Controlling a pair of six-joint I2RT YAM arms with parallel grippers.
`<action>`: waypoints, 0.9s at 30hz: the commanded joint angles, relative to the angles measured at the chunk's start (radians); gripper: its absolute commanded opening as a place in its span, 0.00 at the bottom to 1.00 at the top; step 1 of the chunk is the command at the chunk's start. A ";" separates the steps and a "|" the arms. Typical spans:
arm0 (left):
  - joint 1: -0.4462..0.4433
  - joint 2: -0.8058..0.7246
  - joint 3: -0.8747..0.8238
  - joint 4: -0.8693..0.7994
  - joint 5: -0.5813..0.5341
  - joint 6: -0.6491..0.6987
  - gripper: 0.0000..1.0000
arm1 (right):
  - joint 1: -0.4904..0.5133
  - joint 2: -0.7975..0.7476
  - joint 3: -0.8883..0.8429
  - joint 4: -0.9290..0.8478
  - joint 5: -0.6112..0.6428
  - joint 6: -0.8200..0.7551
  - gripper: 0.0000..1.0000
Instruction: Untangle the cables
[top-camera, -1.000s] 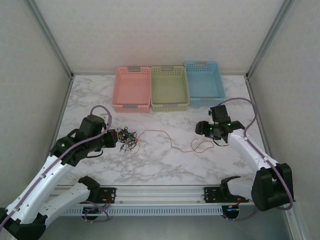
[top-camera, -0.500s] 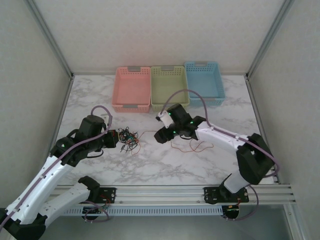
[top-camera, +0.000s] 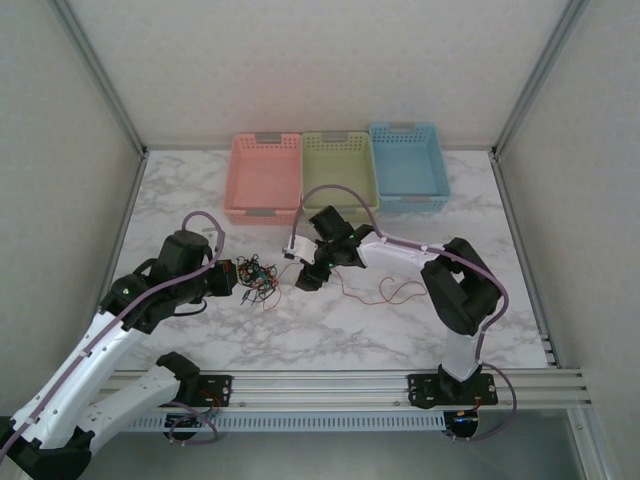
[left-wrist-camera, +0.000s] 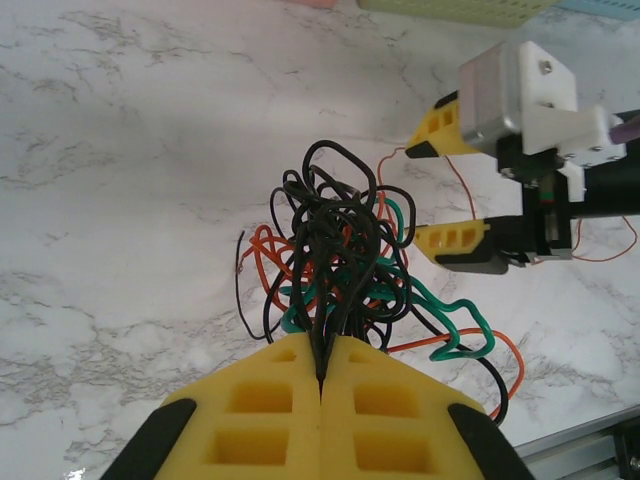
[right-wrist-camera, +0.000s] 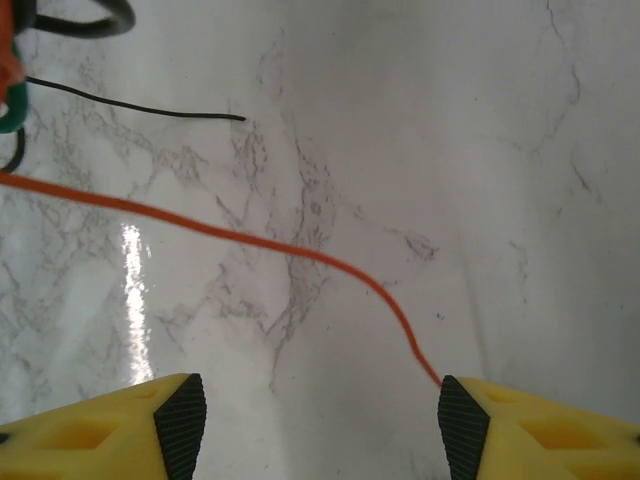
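Left gripper (left-wrist-camera: 320, 372): clamped tight, yellow pads meeting on a pinch of black strands at the near side of the knot. That is the anchor, and it needs to hold firm and low.
Cables (top-camera: 258, 281): a small snarl of black, green and orange loops on the marble table (top-camera: 190, 205), just off the left fingertips. In the left wrist view the loops pile over one another, with the black ones on top.
Right gripper (left-wrist-camera: 440, 182): jaws standing wide, nose down just beside the knot's right edge, gripping nothing.
Orange strand (right-wrist-camera: 300, 250): it leaves the snarl, crosses the gap between the open right fingers (right-wrist-camera: 520, 430) and meets the inner edge of one. From above it trails away right into loose curls (top-camera: 400, 291).
Best grip: this looks like the moment to close on that orange strand. Take it close to the knot, flat between the pads, with no black or green loop caught alongside.
Best pull: draw it out rightward, slow and low along the table, away from the anchored side, so that the strand slides through rather than cinching.
Risk: if the whole bunch drags or tightens, stop and pick another loop.
Loose black end (right-wrist-camera: 140, 105): lying free near the knot, an easy next candidate.
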 joint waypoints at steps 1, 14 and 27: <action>0.006 -0.016 -0.010 0.021 0.023 0.017 0.00 | 0.009 0.034 0.037 0.059 0.002 -0.103 0.63; 0.006 -0.020 -0.012 0.020 0.017 0.019 0.00 | 0.008 0.075 0.043 0.107 -0.028 -0.134 0.37; 0.006 -0.028 -0.010 0.016 -0.008 0.016 0.00 | -0.010 0.009 -0.017 0.145 0.022 -0.073 0.00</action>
